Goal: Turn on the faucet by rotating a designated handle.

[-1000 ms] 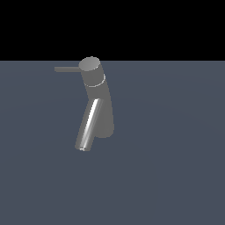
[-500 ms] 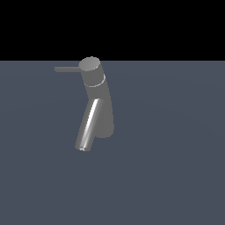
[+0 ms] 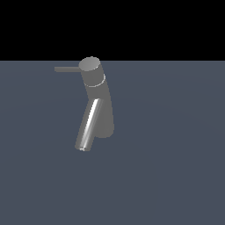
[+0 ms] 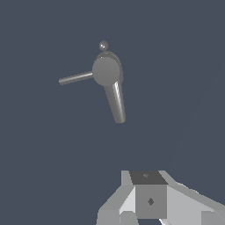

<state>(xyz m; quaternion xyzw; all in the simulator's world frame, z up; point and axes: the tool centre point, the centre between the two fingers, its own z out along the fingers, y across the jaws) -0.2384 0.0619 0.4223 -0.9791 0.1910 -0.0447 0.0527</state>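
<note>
exterior view: one faucet [image 3: 99,110], one handle [image 3: 67,69], one spout [image 3: 88,125]; tool [image 4: 151,215] state unclear.

I can read no text, label, brand or number anywhere, neither on the faucet [image 3: 97,105] nor on the surface [image 3: 176,154]; the gripper [image 4: 151,206] body carries only a small dark diamond mark.

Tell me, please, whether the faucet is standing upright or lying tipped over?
Upright. The faucet rises from the grey surface on its base, cap on top, handle sticking out sideways toward the exterior view's left, spout slanting downward.
</note>
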